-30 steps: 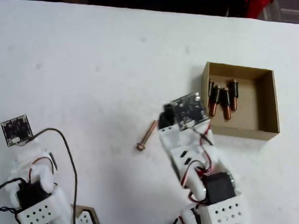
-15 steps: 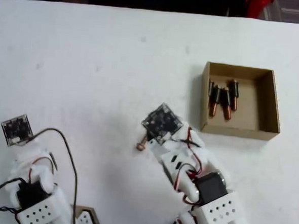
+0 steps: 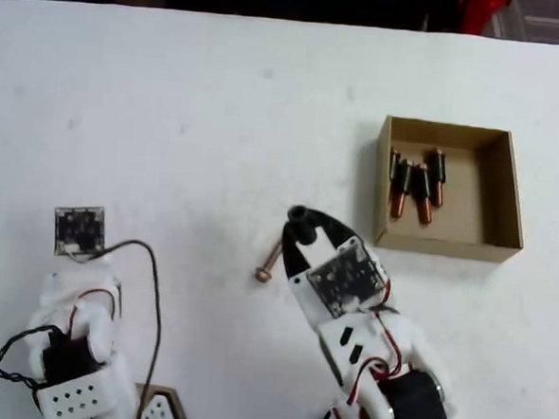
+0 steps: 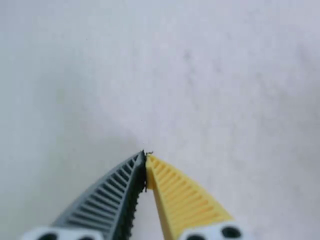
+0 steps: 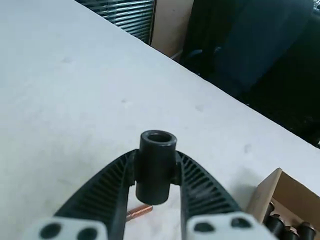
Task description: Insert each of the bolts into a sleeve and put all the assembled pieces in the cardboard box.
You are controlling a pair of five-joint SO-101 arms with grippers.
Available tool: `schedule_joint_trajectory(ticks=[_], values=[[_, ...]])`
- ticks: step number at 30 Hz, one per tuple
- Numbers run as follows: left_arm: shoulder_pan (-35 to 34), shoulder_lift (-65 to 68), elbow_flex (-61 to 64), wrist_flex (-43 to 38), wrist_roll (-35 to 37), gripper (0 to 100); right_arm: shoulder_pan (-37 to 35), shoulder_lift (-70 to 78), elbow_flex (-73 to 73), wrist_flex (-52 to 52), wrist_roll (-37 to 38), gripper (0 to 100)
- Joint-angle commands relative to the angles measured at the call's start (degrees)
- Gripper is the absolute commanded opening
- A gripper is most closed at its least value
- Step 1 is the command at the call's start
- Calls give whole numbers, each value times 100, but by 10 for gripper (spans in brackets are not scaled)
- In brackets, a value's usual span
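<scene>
Item 1. Right gripper (image 5: 155, 161) (image 3: 300, 232): black ribbed fingers (image 5: 105, 192) clamped on either side of a black cylindrical sleeve (image 5: 156, 170) (image 3: 297, 215). The sleeve stands upright between the fingertips, with its open bore facing up and its lower end below the fingers.

Item 2. Copper-coloured metal bolt (image 3: 273, 257) (image 5: 138, 212): lies loose on the table just beside the right gripper, on the side away from the box. Its head end points back toward the arm's base. Whether it touches the nearest finger cannot be told.

Item 3. Brown open-topped cardboard box (image 3: 443, 246) (image 5: 280, 190): near the right gripper, ahead of it and off to its outer side. Inside, four assembled pieces (image 3: 414, 187) (image 5: 286, 222), dark sleeves with copper bolt ends showing, lie side by side against the wall nearest the gripper.

Item 4. Left gripper (image 4: 145, 158): one grey finger (image 4: 107, 197) and one yellow, tips pressed together with nothing between them, over bare white table (image 4: 160, 65) (image 3: 171, 117). It sits well apart from the bolt and the box.
</scene>
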Motion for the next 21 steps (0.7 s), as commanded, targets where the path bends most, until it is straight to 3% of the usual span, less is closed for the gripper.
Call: schedule_joint_trajectory(ticks=[1, 4, 7, 11, 14, 21], values=[[119, -57, -246, -123, -334, 20, 4, -444, 44, 4, -299, 17], [286, -22, -563, 88, -369, 20, 4, -426, 53, 4, -492, 17], [875, -22, -1002, 554, -413, 20, 75, -418, 62, 31, -527, 17], [1604, -13, -1609, 905, -404, 20, 708, -418, 62, 13, -1257, 17], [1912, 101, -1890, 1029, -413, 20, 980, -418, 105, 22, -1389, 17], [2281, 2422, -3042, 914, -387, 20, 1481, -418, 633, -532, -1415, 17]])
